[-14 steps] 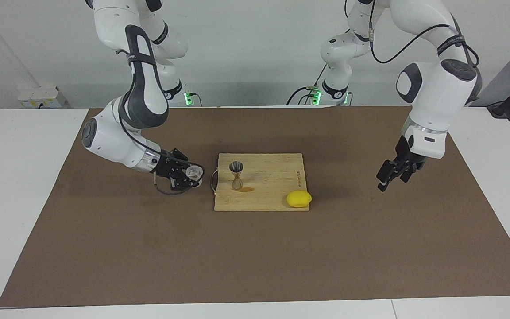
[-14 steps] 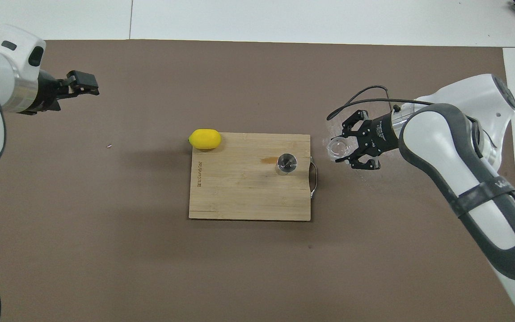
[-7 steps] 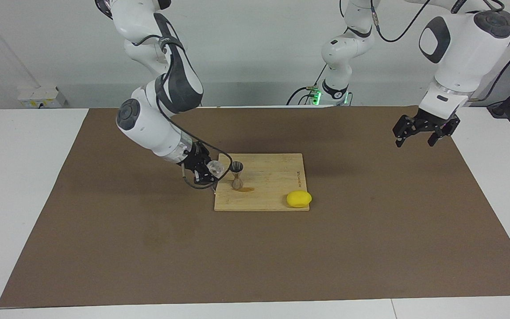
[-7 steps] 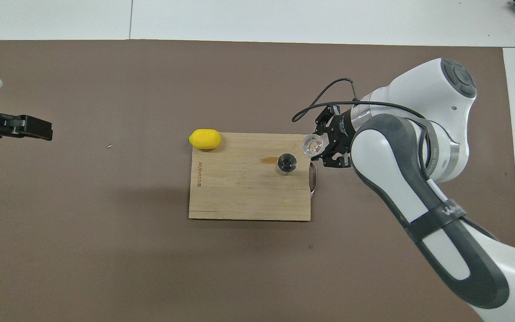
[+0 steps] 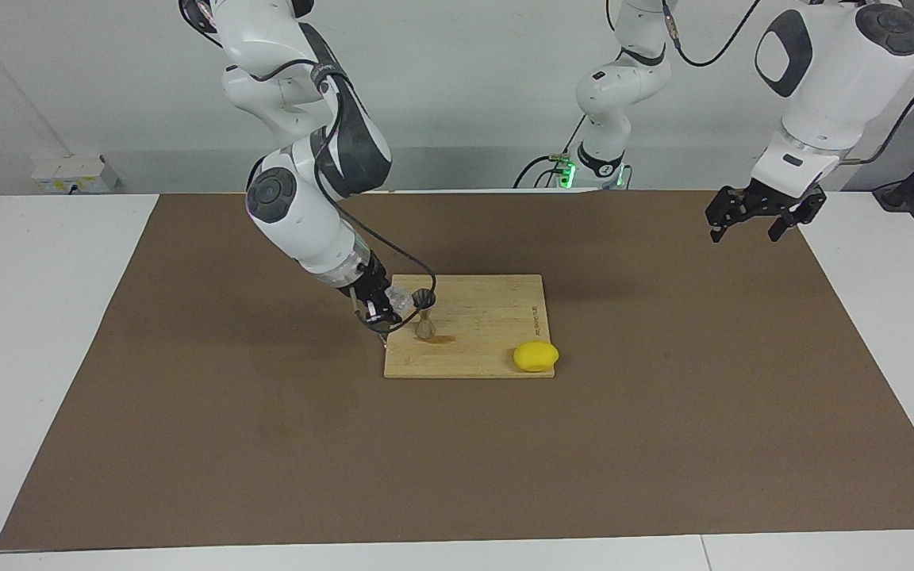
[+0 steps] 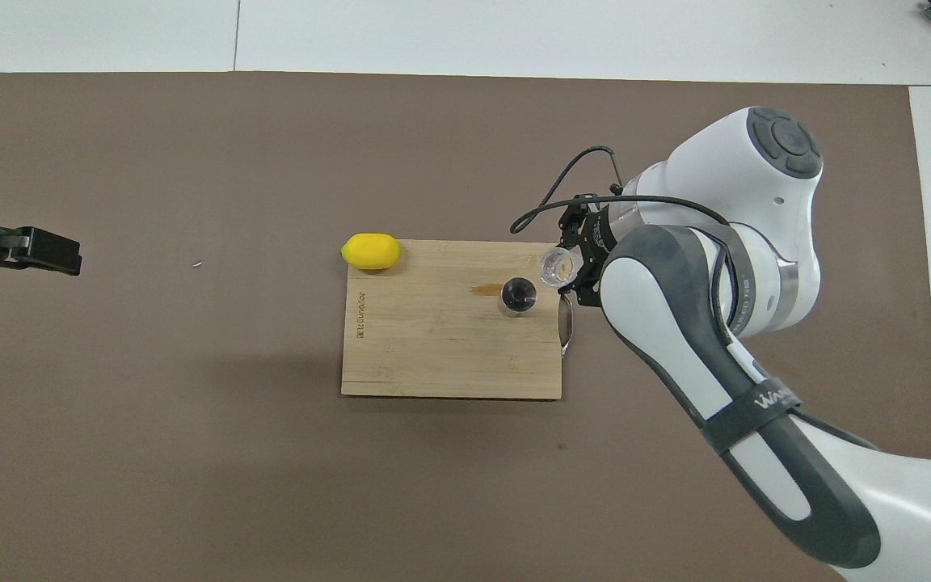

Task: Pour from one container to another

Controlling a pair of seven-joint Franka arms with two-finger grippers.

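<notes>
since a second ago the right arm has swung in from the right arm's end of the brown mat to the board, and the left arm has lifted and drawn back toward its own end. white desk [image 5: 44,333] under a brown mat [image 5: 266,444]; pale plain wall at the robots' end, a small socket box against it. on the mat, a rectangular bamboo cutting board [image 5: 481,349] with a metal handle at the right arm's end; an amber wet streak lies on it just beside the jigger's foot. yellow lemon [image 5: 536,356] touches the board's corner farther from the robots, toward the left arm's end. right hand [image 5: 380,304], clamped on the small clear faceted glass tumbler [image 5: 398,300], holds it tilted over the board's handle edge, its lip just beside the rim of the small shiny steel hourglass jigger [image 5: 424,313], which stands upright on the board. left hand [image 5: 757,214], fingers spread wide and holding nothing, waits above the mat near the left arm's end. risks, judged: the jigger's mouth is narrow and its waist slender, so a stream started off-centre would add to the streak, and a nudge from the tumbler's lip could topple it.
</notes>
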